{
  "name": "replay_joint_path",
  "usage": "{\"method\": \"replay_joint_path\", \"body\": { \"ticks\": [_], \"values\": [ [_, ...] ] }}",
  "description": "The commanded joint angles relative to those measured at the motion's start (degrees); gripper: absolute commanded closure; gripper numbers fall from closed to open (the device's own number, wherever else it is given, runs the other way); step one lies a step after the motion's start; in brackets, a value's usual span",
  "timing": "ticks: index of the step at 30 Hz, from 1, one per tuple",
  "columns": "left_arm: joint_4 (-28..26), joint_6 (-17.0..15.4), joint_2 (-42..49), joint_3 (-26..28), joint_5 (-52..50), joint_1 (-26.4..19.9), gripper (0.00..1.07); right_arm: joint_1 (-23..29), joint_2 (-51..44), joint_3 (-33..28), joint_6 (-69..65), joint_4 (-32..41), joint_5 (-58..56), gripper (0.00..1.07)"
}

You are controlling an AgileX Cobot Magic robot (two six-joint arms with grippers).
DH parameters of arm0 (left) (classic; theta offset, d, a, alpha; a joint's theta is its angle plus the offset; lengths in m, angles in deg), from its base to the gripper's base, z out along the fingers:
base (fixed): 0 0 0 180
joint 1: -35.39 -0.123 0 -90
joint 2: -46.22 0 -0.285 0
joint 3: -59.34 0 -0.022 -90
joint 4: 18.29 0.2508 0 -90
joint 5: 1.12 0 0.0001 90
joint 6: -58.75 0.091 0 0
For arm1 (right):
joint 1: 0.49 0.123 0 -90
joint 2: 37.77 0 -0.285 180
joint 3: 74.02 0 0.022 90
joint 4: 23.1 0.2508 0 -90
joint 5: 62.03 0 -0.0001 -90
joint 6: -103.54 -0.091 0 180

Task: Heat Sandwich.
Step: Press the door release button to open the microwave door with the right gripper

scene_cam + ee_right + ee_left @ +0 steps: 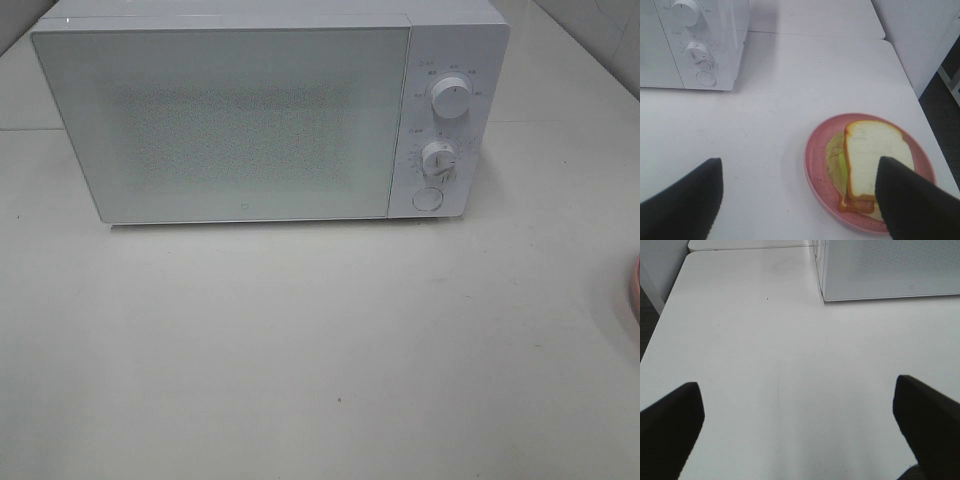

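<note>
The sandwich, white bread over green and orange-red filling, lies on a round pink plate in the right wrist view. My right gripper hovers open above the table, and one dark finger covers the sandwich's near corner. Nothing sits between its fingers. The white microwave stands at the back of the table with its door closed; its knobs are on the right side. My left gripper is open over bare table in front of the microwave's left corner. Neither gripper shows in the exterior high view.
Only a sliver of the pink plate shows at the right edge of the exterior high view. The table's right edge runs close to the plate, with dark floor beyond. A second white table abuts at the back left.
</note>
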Motion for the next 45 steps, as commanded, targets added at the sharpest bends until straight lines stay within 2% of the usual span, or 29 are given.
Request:
{"method": "replay_joint_path", "body": {
  "ticks": [1,23,45],
  "values": [
    [-0.2,-0.2,1.7,-0.2,-0.7,-0.1,0.09,-0.4,3.8,0.1,-0.3,0.1,4.1,0.27],
    [-0.2,-0.2,1.7,-0.2,-0.7,-0.1,0.09,-0.3,22.8,-0.2,-3.8,0.2,20.4,0.30],
    [-0.2,-0.2,1.7,-0.2,-0.7,-0.1,0.09,-0.3,43.8,-0.2,-3.8,0.1,42.2,0.31]
  ]
}}
